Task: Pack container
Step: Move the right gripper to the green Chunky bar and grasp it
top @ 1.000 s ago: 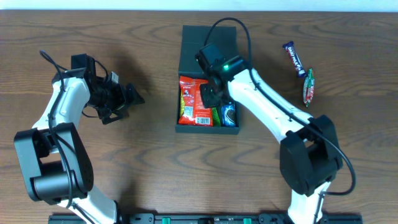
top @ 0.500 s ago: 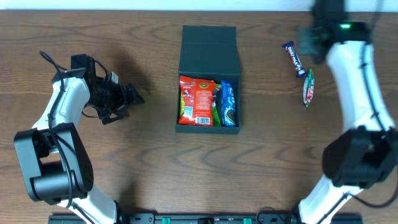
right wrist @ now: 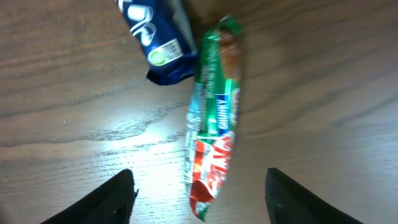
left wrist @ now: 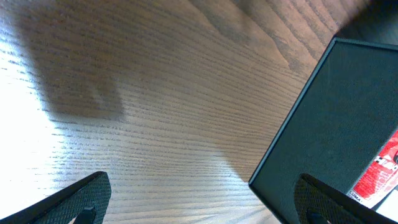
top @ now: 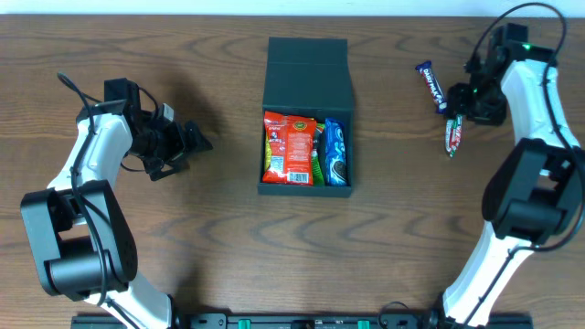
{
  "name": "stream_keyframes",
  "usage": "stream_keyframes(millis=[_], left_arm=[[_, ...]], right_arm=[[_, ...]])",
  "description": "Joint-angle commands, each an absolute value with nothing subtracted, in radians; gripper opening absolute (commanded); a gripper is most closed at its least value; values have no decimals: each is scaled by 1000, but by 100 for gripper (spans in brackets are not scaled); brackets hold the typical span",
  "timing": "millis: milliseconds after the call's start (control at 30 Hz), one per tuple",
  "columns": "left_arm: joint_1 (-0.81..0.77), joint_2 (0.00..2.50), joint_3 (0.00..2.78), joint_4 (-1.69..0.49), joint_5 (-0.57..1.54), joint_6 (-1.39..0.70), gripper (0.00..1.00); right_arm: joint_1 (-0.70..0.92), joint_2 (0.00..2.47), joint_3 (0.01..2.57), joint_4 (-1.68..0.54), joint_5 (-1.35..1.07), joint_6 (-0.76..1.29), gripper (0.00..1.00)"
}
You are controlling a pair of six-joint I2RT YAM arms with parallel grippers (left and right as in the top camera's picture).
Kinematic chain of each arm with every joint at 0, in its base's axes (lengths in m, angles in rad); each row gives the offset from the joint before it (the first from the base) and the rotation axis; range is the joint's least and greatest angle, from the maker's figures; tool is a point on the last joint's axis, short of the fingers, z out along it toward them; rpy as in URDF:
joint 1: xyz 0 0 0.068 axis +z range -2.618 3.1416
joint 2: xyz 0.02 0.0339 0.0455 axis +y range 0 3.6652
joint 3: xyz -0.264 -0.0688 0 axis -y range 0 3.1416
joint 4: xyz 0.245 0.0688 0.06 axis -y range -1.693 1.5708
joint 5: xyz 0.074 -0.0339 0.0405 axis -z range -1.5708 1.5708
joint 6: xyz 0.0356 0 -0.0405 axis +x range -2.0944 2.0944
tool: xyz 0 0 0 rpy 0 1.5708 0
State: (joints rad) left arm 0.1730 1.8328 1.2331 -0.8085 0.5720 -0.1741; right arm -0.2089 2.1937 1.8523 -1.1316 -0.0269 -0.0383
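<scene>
Wooden table [top: 219, 238], the biggest thing in view, with everything on it. Two white-and-black arms reach in from the near edge, one on either side of the container.

Container [top: 305, 190]: dark square box at table centre, open, flap lid [top: 306, 68] laid back on its far side. The left wrist view shows its outer wall [left wrist: 348, 112] close by.

Inside the container: red snack bag [top: 289, 148] fills the left part, a thin green packet [top: 316, 169] is wedged next to it, and a blue cookie pack [top: 335, 153] lies along the right wall. It looks fairly full, with little bare floor showing.

Left gripper [top: 187, 142]: well left of the container, idle. Jaws apart, nothing between them.

Right gripper [right wrist: 199, 186]: well right of the container, low over the loose snacks. Jaws spread wide, holding nothing.

Loose items right of the container: dark blue bar [top: 431, 85] and green-red bar [right wrist: 211, 134], end to end and almost touching. The green-red bar lies between the right fingers but is not gripped.

Progress: about three items packed, two left out, lid not closed. Probably past halfway. The next grab looks like the green-red bar.
</scene>
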Motion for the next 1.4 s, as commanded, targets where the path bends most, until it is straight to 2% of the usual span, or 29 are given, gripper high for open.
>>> stream_keyframes(millis=[0,400,533,667,800,967,1133,1367], left_arm=[[175,1828,1254,-808,566,-149,95],[175,1828,1254,-809,566,-149,95],[175,1828,1254,-809,566,-150,95],[175,1828,1254,-810,566,-157,95],[175,1828,1254,-812,570,-157,95],[175,1828,1254,-815,570,-157,95],[175,1828,1254,-815,570,-157,95],[175,1828,1254,-815,570,-157,95]], right_arm=[[-199,2236,1849,-1141,-42,-54,63],[-199,2320,1848,-1137,4,-50,56],[-199,2342,1848,-1133,14,-49,46],[-199,2342,1848,-1124,64,-49,29],[-199,2339,1849,-1128,84,-22,21],[-213,2295,1901,-1179,129,24,18],[-200,2194,2060,-1270,107,65,17],[-42,2043,2117,-1340,-147,123,18]])
